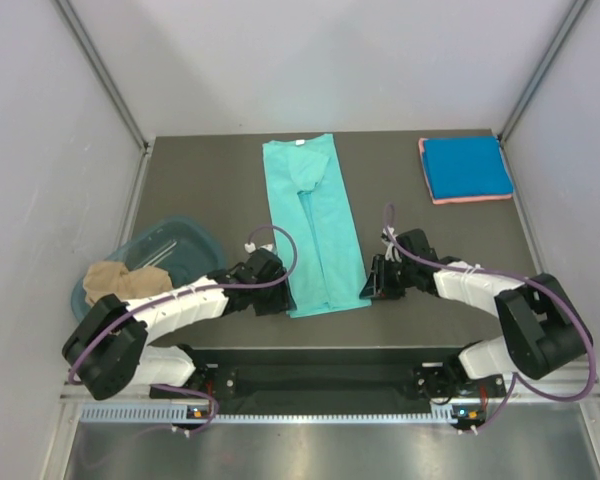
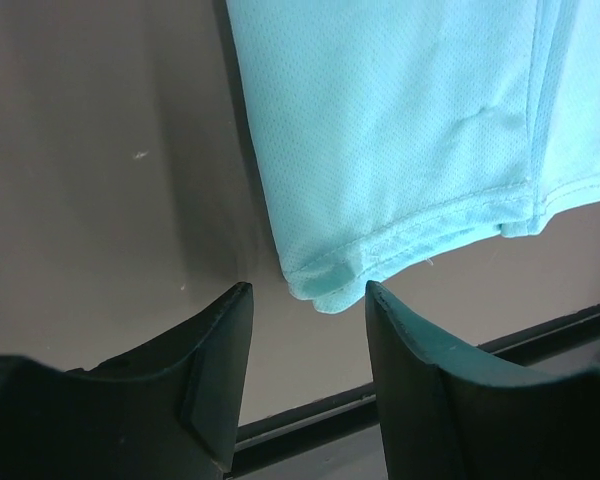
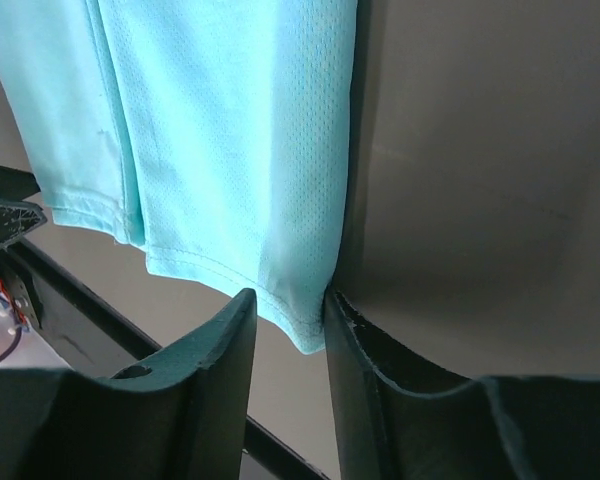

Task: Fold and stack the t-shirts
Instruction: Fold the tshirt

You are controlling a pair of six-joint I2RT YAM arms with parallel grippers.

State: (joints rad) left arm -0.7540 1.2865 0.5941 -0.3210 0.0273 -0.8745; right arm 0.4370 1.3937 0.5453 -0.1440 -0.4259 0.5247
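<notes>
The teal-green t-shirt [image 1: 315, 225] lies folded into a long strip down the middle of the table, neck label at the far end. My left gripper [image 1: 280, 296] is open at its near left hem corner [image 2: 320, 290], and the corner lies just ahead of the fingertips [image 2: 238, 300]. My right gripper [image 1: 373, 287] is open at the near right hem corner [image 3: 305, 325], which sits between the fingers and touches the right one. A folded bright blue t-shirt [image 1: 466, 166] lies on a pink one [image 1: 470, 199] at the back right. A tan t-shirt [image 1: 120, 281] lies crumpled in the tub.
A translucent teal plastic tub [image 1: 185, 245] stands at the left edge of the table. The black rail of the arm mounts [image 1: 320, 378] runs along the near edge. White walls close in the table on three sides.
</notes>
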